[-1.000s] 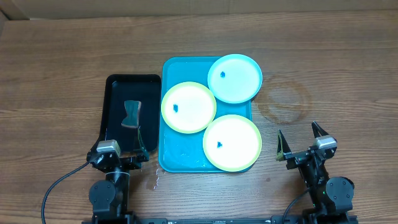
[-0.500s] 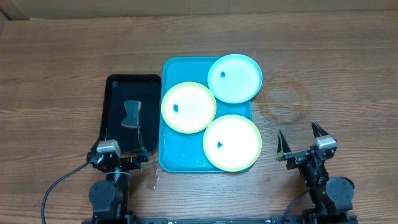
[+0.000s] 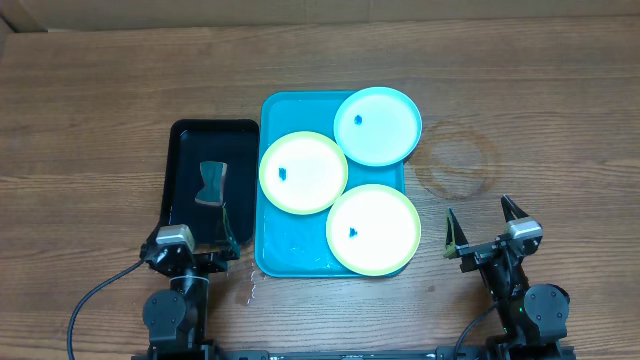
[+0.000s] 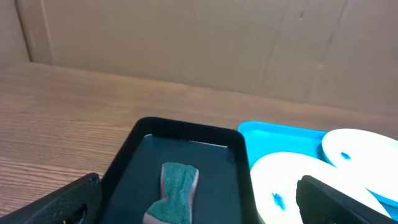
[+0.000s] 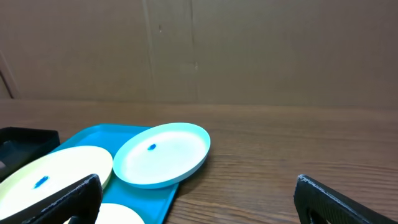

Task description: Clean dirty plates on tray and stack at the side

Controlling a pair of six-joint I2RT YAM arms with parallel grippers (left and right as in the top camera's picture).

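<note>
You have no change to record against the frames from one second and half a second ago: both arms, all three plates and both trays sit exactly where they were.

The left gripper (image 3: 197, 236) is parked at the near edge of the table (image 3: 520, 100), over the near end of the black tray (image 3: 190, 132). Its fingers are spread wide and hold nothing. The right gripper (image 3: 478, 214) is parked at the near right, well apart from the turquoise tray (image 3: 292, 256). It too is spread wide and empty, with bare wood between its fingers.

All plates lie on the turquoise tray, none stacked at the side:
- The light blue plate (image 3: 377, 125) sits at the far right corner and overhangs the rim there. The right wrist view shows it tilted.
- One yellow-green plate (image 3: 303, 172) lies at the left middle, and its edge meets the light blue plate.
- The other yellow-green plate (image 3: 373, 229) lies at the near right, just beside the first.
- Each plate carries a small blue speck on its pale centre.

A green-topped sponge (image 3: 212, 184) lies inside the black tray, which stands just beside the turquoise tray's left side, and neither gripper touches it
</note>
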